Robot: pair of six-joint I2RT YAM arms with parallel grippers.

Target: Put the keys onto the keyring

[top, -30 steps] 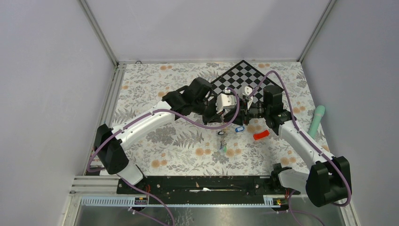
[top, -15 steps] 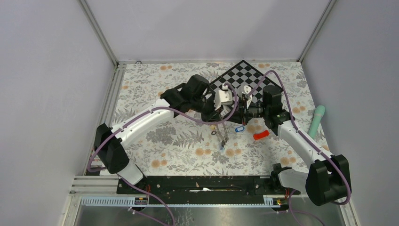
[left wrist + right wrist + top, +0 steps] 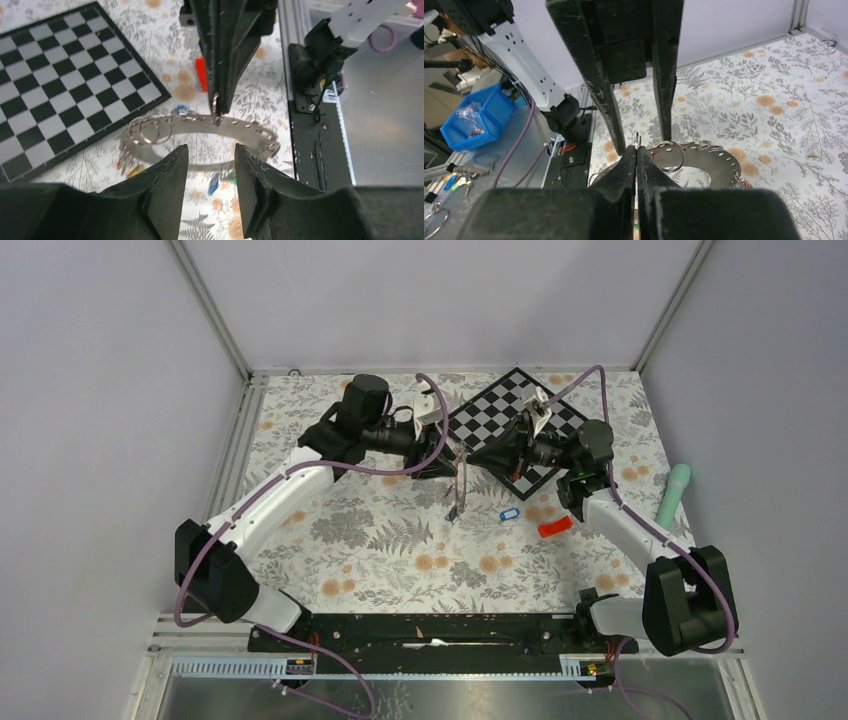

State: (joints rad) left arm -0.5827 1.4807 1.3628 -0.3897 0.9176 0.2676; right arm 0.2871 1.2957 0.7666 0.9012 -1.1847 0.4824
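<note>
The right pincer point(image 3: 636, 152) was clamped tight on the keyring point(image 3: 458, 490) rim, holding it edge-on over the tabletop point(image 3: 350, 560), its long axis running twelve to six o'clock. The left pincer point(image 3: 210, 150) gaped at its nine o'clock, empty.

You have two grippers: the left gripper point(image 3: 210, 155) and the right gripper point(image 3: 636, 150). You have one keyring point(image 3: 245, 127). The keys point(image 3: 214, 182) hanging on it are too small to count. One key with a blue tag point(image 3: 510, 513) lies alone on the surface point(image 3: 350, 540). You also have one chequered board point(image 3: 505, 410), one red block point(image 3: 555, 528) and one pale green stick point(image 3: 675, 492).
</note>
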